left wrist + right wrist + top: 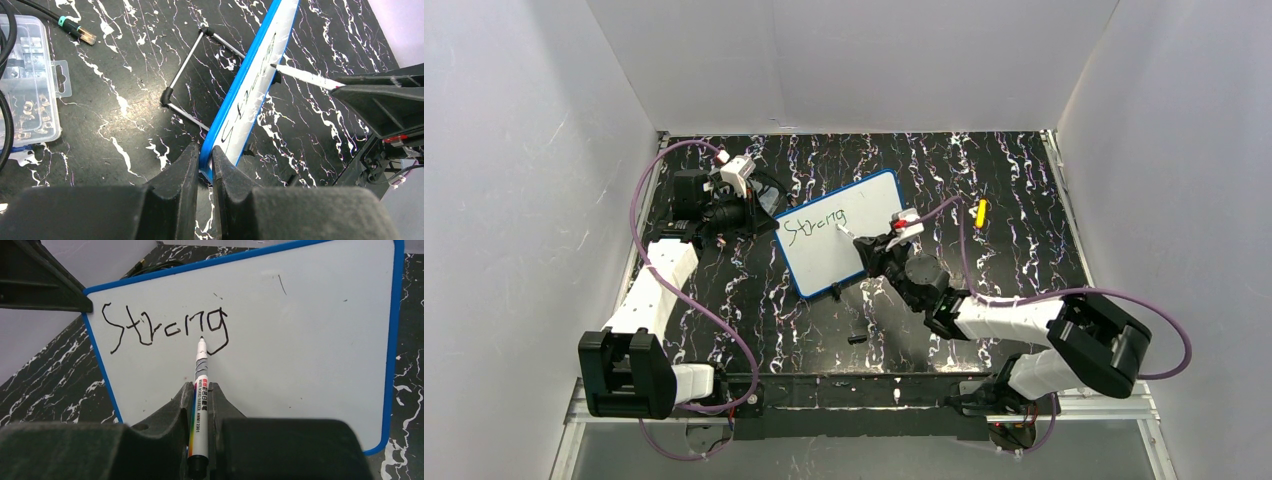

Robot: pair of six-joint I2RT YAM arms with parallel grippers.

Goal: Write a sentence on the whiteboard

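Right pincer (201, 388) clamping slim white marker (201, 365), left pincer (204, 151) pinching blue-rimmed flat whiteboard (300, 340)

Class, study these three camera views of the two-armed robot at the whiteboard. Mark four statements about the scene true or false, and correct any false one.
1. The right gripper holds a marker. True.
2. The sentence is complete. False: only "Strong" is written.
3. The left gripper clamps the edge of the whiteboard. True.
4. The whiteboard lies flat. False: it stands on edge, with a wire stand behind it.
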